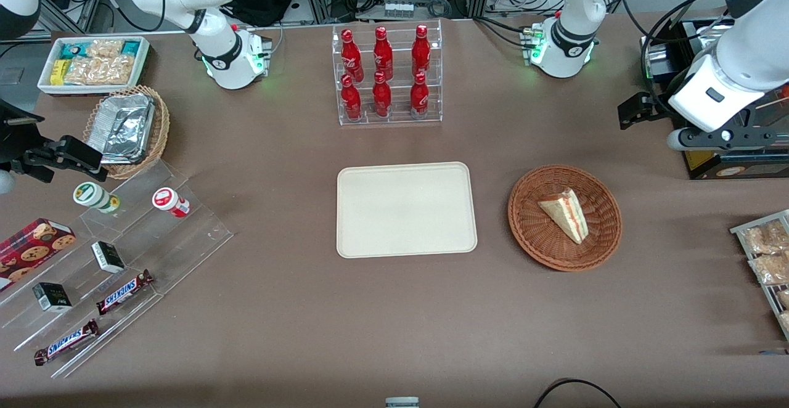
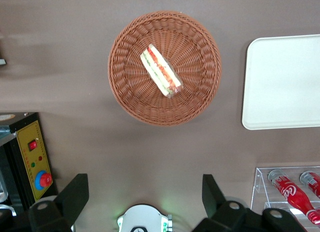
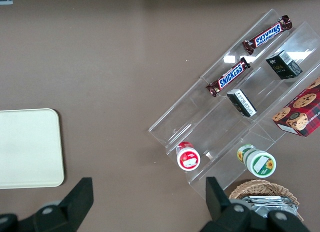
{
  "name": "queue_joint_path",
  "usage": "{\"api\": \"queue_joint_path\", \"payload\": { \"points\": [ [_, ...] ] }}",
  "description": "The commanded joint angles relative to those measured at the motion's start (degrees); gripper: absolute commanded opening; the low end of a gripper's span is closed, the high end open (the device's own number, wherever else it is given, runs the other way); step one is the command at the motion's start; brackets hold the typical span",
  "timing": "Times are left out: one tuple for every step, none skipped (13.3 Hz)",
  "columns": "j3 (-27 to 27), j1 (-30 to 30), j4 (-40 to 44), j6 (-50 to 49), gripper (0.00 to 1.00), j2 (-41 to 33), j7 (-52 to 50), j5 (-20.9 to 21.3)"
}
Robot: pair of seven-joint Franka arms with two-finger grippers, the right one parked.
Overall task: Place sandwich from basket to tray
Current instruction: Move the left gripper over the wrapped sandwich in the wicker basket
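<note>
A big table with a plain brown cloth top [image 1: 296,309] carries everything. A flat cream tray with round corners [image 1: 406,209] lies on it near the middle. Just beside the tray, toward the working arm's end, sits a round reddish-brown woven basket [image 1: 534,235]. A clear plastic rack of red bottles [image 1: 387,75] stands farther from the front camera than the tray. The left arm's gripper [image 2: 145,194] hangs high above the table with its fingers wide apart.
</note>
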Motion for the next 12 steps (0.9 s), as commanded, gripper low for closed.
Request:
{"api": "queue_joint_path", "payload": {
  "points": [
    [-0.6,0.9,0.8,1.9,1.00,1.1,1.6,-0.8],
    [-0.6,0.9,0.6,2.5,1.00,1.4,1.5,-0.7],
    [-0.6,0.9,0.4,2.6,1.00,2.0,1.5,-0.6],
    [-0.6,0.9,0.0,3.0,1.00,2.7,1.5,-0.3],
    [-0.5,0.9,-0.5,4.0,1.00,3.3,1.5,0.1],
    [-0.5,0.9,-1.3,4.4,1.00,4.0,1.5,0.2],
    [-0.5,1.0,-2.6,5.1,1.00,4.6,1.4,0.3],
    [-0.5,0.9,-4.9,7.1,1.00,4.9,1.1,0.4],
    [-0.5,0.8,-8.3,10.2,1.00,4.6,0.9,0.4],
    [-0.5,0.8,-12.0,14.1,1.00,4.1,0.7,0.4],
    [-0.5,0.7,-14.7,17.1,1.00,3.6,0.6,0.4],
    [-0.6,0.7,-16.9,19.5,1.00,3.5,0.5,0.4]
  ]
}}
